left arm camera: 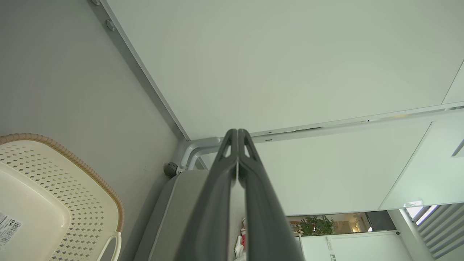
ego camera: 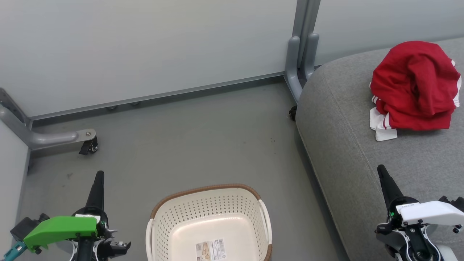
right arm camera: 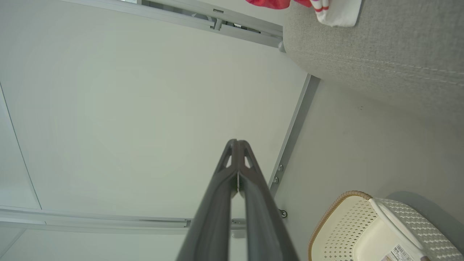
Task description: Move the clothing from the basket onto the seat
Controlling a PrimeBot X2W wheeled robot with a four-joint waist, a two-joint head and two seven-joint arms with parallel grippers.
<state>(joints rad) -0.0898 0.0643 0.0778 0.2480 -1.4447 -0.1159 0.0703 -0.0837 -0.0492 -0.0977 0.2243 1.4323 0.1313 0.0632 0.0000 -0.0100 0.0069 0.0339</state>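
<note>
One clothing heap (ego camera: 413, 87), red, on one seat (ego camera: 344, 152) — one basket (ego camera: 210, 204) nearby

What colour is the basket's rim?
Brown, woven-look basket rim; best in the head view.

The setting is presenting as a partitioned test bay inside an office-type building. Pale partition panels (ego camera: 145, 47) are standing on grey metal feet (ego camera: 61, 137) fitted with castors, and they are enclosing a smooth grey floor (ego camera: 203, 145). A grey upholstered seat (ego camera: 362, 156) is occupying the right side of the floor, and a perforated basket (ego camera: 206, 187) is sitting on the floor near its front edge. Beyond the panels, the left wrist view is showing a green plant (left arm camera: 313, 224) and slatted blinds (left arm camera: 435, 224).
</note>
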